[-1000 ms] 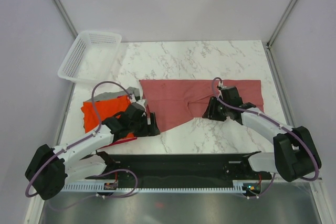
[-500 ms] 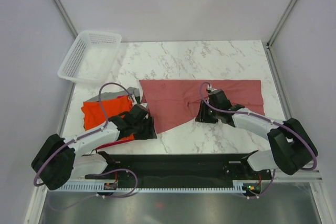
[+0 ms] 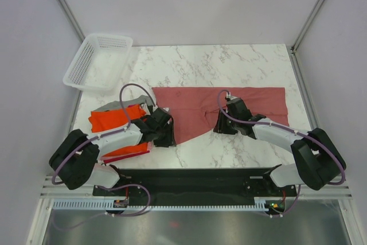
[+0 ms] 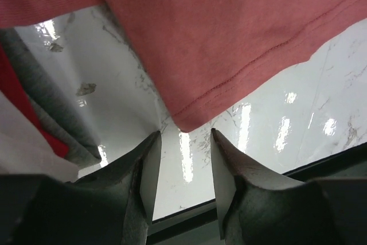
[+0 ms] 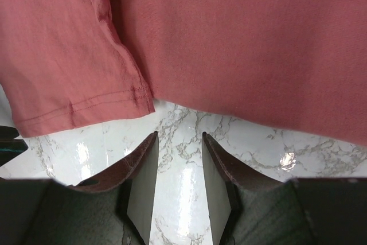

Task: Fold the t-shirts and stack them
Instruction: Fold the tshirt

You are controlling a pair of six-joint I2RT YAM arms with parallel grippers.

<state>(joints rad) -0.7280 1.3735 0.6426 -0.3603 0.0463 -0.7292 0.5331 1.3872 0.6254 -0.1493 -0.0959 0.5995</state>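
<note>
A dusty pinkish-red t-shirt (image 3: 195, 107) lies spread flat across the middle of the marble table. A stack of folded shirts lies at the left: bright orange-red (image 3: 109, 121) on top, grey (image 3: 114, 106) peeking out behind it. My left gripper (image 3: 167, 140) is open and empty, its jaws on the table just short of the shirt's near-left hem corner (image 4: 192, 121). My right gripper (image 3: 221, 129) is open and empty, just below the hem corner (image 5: 140, 104) at the shirt's middle. The grey and red folded edges show in the left wrist view (image 4: 34, 98).
A white plastic mesh basket (image 3: 97, 61) stands at the back left, overhanging the table edge. A black rail (image 3: 195, 179) runs along the near edge. Bare marble (image 3: 218, 64) lies behind the shirt and at the near right.
My left gripper barely moved, staying at the shirt's near-left corner. My right gripper moved left along the hem and has settled at the middle corner.
</note>
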